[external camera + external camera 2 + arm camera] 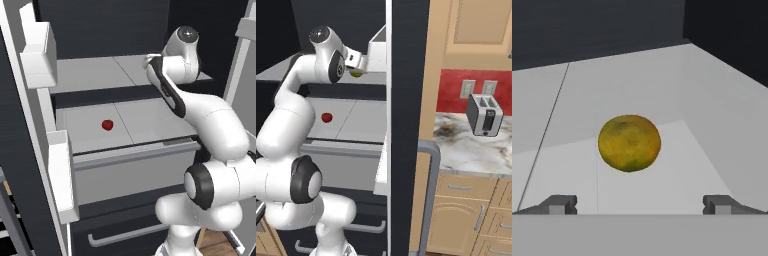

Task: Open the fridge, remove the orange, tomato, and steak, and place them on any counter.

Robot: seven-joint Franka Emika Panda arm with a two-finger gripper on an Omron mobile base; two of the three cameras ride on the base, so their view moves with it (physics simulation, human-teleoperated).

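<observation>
The fridge [100, 25] stands open, its pale grey shelves showing. On the upper shelf near the right wall lies the orange [629, 143], a yellowish fruit also seen past the hand as the orange [357, 74]. My gripper [640, 204] is open just short of it, its fingertips [559, 204] spread wider than the fruit and not touching it. The tomato [107, 124] rests on the lower shelf, left of centre, below my arm; it is the red tomato [327, 117] in the right base view. The steak is out of view. The counter [471, 150] lies right of the fridge.
White door bins [60, 170] hang on the open left door. The right door's edge [406, 100] stands between the arm and the counter. A toaster [484, 115] sits on the counter. A drawer with a grey handle [125, 235] lies below the shelves.
</observation>
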